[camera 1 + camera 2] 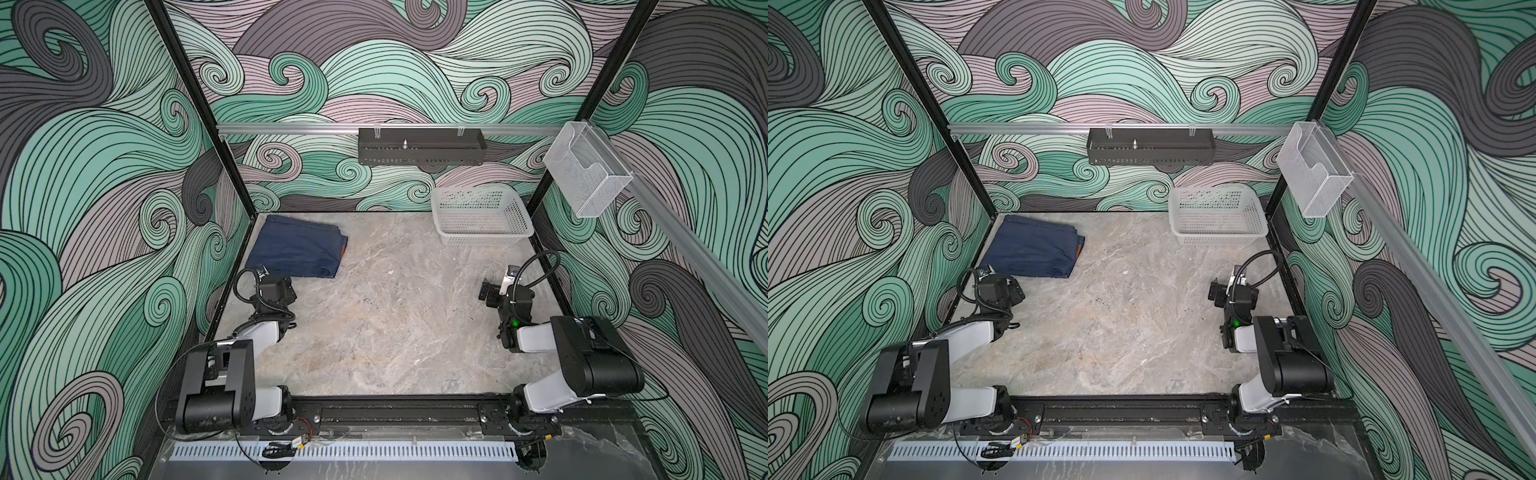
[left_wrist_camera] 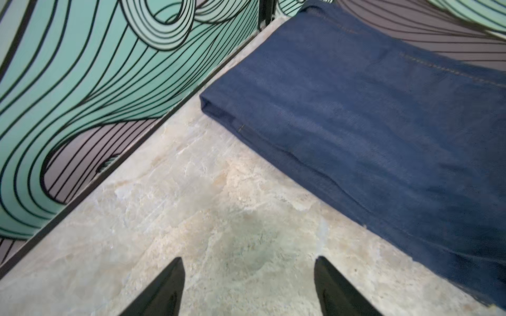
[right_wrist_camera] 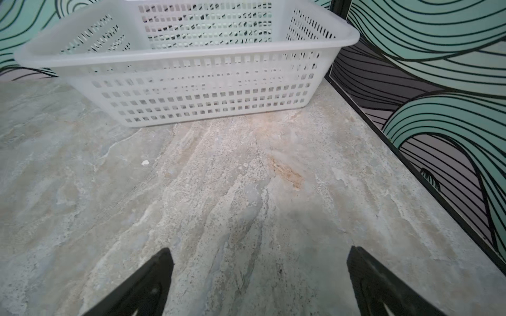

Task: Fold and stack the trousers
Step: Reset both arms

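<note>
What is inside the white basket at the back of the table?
Nothing shows inside the white basket: both top views show only its bare perforated bottom. In the right wrist view its near wall covers most of the bottom.

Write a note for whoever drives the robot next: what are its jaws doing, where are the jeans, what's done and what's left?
Left jaws: open, empty, above the bare table, just short of the trousers.
Right jaws: open wide, empty, facing the white basket.
Trousers: folded into a flat bundle in the table's far left corner, beside the wall.
Done: the fold looks finished and nothing grips the bundle.
Left: no other trousers show and the basket looks empty, so probably only parking the arms.
</note>
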`<act>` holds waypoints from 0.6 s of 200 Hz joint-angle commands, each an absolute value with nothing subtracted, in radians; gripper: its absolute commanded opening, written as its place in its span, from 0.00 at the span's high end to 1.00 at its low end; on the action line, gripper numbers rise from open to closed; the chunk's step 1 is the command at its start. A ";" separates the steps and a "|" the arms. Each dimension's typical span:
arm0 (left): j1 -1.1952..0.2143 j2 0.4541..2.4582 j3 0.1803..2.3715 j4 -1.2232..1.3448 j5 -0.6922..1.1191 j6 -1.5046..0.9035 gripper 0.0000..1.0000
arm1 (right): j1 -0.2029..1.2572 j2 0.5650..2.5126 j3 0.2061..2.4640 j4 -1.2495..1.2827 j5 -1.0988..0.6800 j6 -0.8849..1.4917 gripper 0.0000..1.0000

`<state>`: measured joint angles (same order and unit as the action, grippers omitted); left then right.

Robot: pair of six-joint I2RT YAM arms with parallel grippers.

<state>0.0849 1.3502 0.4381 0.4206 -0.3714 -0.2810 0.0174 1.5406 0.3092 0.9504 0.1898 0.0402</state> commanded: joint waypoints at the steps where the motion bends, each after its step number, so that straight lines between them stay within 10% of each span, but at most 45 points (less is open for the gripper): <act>1: 0.086 1.415 0.398 0.716 -0.295 -0.168 0.22 | 0.013 1.530 0.345 0.945 0.134 0.029 0.01; 120: 0.058 1.510 0.436 0.707 -0.223 -0.110 0.01 | 0.025 1.537 0.379 0.890 0.140 0.013 0.00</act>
